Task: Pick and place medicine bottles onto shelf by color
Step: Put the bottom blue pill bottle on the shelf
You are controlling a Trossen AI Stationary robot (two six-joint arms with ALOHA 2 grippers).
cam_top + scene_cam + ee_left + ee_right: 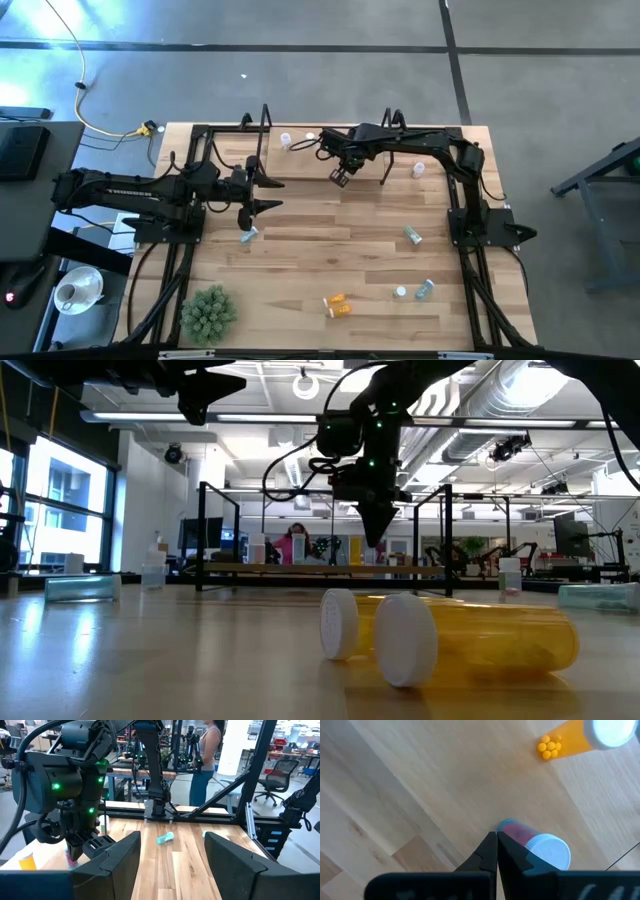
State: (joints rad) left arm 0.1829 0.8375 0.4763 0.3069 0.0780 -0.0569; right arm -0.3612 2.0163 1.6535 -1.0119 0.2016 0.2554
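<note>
My right gripper [339,178] [375,535] points down with its fingers shut over the near edge of the light-wood shelf [300,165]. Just beyond its tips a pinkish bottle with a white cap [532,842] rests on the wood, and an orange bottle [577,735] is a little farther off. My left gripper [262,196] [172,870] is open and empty, held above the table left of the shelf. A teal bottle [248,235] lies on the table just near of it. Two white-capped bottles [286,140] stand on the shelf's left part and one [418,170] on the table right of the shelf. My right gripper comes from above, pointing down, with its shut fingertips [492,845] right beside the pinkish bottle's bottom end [509,826]. I cannot tell whether they touch it. The bottle is on the wood, not lifted.
Two orange bottles [338,305] [470,635] lie near the table's front middle. A teal bottle [412,235] [165,838] lies at the right, and a white cap with another teal bottle [425,288] lies nearer. A green spiky plant ball [208,312] sits front left. People stand beyond the table.
</note>
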